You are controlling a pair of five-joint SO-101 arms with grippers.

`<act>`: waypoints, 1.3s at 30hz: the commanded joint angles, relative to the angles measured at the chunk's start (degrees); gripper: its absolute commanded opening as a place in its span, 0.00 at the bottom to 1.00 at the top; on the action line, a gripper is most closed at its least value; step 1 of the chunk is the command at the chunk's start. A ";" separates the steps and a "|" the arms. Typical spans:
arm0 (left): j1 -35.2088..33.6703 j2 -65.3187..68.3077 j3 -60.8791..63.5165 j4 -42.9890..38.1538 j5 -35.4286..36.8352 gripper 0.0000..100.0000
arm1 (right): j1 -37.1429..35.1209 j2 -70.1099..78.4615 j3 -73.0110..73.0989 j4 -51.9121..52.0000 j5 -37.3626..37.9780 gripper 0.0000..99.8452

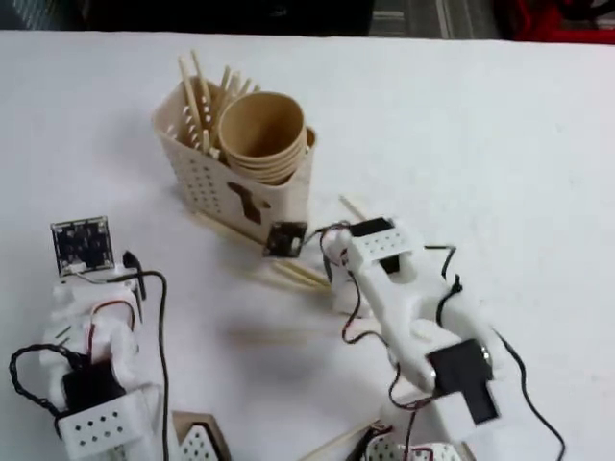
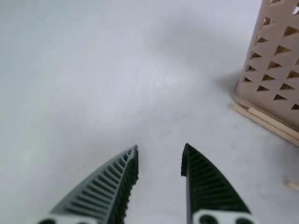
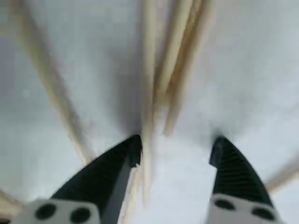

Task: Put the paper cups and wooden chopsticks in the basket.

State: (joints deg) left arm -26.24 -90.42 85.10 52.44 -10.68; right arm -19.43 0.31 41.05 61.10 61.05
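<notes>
The beige perforated basket (image 1: 240, 192) stands at the back of the table. It holds a stack of paper cups (image 1: 261, 130) and several upright wooden chopsticks (image 1: 197, 91). Loose chopsticks (image 1: 300, 276) lie on the table in front of it, under the right arm's wrist (image 1: 380, 245). My right gripper (image 3: 175, 147) is open just above these chopsticks (image 3: 161, 79), with some lying between its fingers and one against a fingertip. My left gripper (image 2: 160, 151) is open over bare table, and the basket (image 2: 275, 60) stands off to one side of it.
One chopstick (image 1: 226, 229) lies along the basket's base, also seen from the left wrist (image 2: 266, 122). Another chopstick (image 1: 353, 206) pokes out behind the right arm, and one chopstick (image 1: 336, 442) lies near the front edge. The left arm (image 1: 96, 327) sits at front left.
</notes>
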 commanded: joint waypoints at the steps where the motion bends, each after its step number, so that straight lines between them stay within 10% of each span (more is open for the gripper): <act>1: -0.22 -0.75 -0.26 -1.41 -0.62 0.16 | -0.31 0.40 -0.09 2.24 1.76 0.12; 28: -0.13 -0.75 -0.26 -1.41 -2.29 0.16 | 14.29 -31.78 0.88 25.36 12.75 0.02; 39: -0.13 -0.75 -0.26 -1.49 -2.29 0.16 | 6.20 -58.68 0.00 33.01 6.33 0.02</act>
State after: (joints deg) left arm -26.24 -90.51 85.10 52.44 -12.44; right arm -10.02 -52.88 42.20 94.07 71.69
